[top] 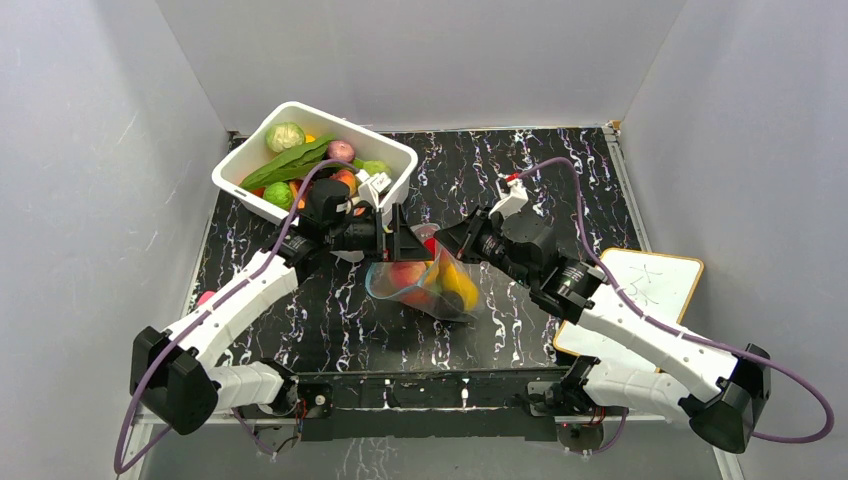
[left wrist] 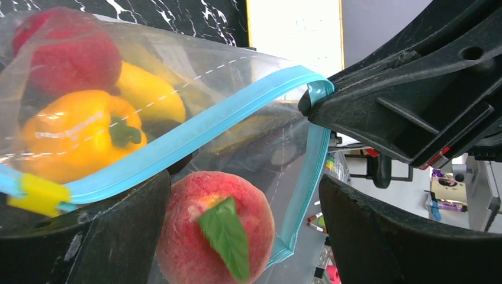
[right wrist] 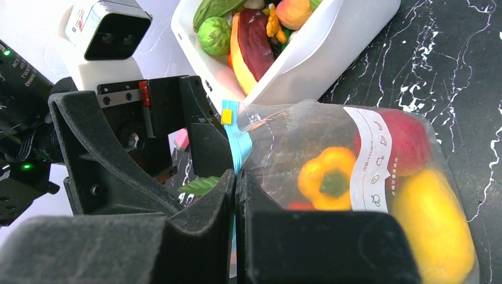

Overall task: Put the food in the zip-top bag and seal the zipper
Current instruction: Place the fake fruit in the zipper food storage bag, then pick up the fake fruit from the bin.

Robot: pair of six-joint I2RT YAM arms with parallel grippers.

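On counter [top: 330, 320] centre: zip-top bag [top: 425, 285], food [left wrist: 77, 136] inside. Right fingers [right wrist: 195, 236] closed on zipper strip partway along one side; left fingers [left wrist: 89, 236] spread wide at one end (near yellow slider [left wrist: 38, 195]), seemingly gripping nothing.

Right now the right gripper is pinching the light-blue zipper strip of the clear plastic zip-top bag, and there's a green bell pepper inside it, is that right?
Not quite. The bell pepper inside the clear plastic zip-top bag is yellow, not green, as the right wrist view shows. The rest holds: the right gripper is pinching the light-blue zipper strip.
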